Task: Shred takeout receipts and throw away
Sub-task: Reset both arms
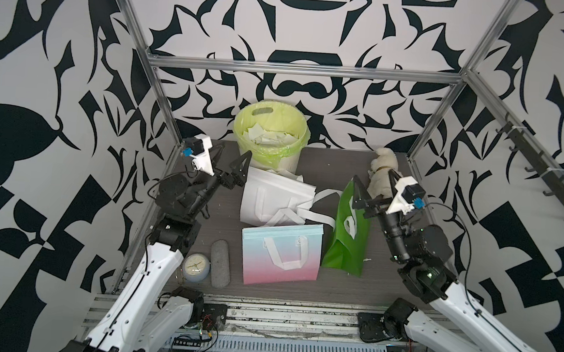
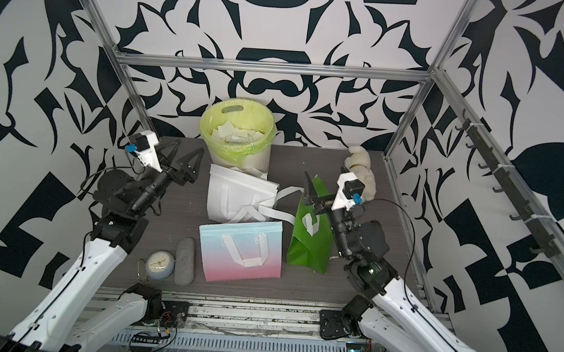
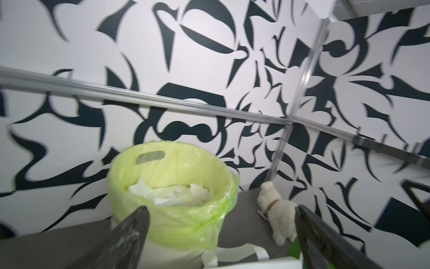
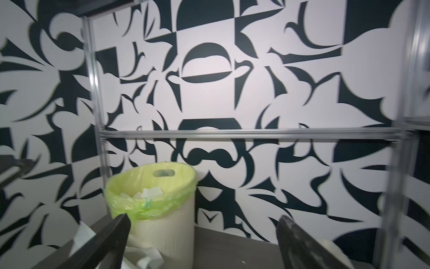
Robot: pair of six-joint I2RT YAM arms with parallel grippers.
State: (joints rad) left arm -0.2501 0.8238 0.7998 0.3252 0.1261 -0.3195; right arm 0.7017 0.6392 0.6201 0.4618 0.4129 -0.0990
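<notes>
1. Far back, inside the round white bin with lime-green plastic liner (image 1: 240, 126), lie torn white paper scraps (image 1: 269, 138).
2. Both the left gripper (image 1: 232, 157) and right gripper (image 1: 373, 182) hold jaws apart, empty.
3. Scraps look featherlight, limp (a draught would scatter them); pinch an edge.

Both top views look steeply down from high over the near edge of the worktop (image 1: 202, 225), facing the back wall (image 1: 317, 33) and taking in the whole scene. Each wrist camera sits low and close, looking out between the fingers of the left gripper (image 3: 221, 207) or the right gripper (image 4: 204, 216) toward that wall. All four views share the bin (image 1: 290, 160). The left wrist view also shares the plush toy (image 3: 277, 209) with the top views.
</notes>
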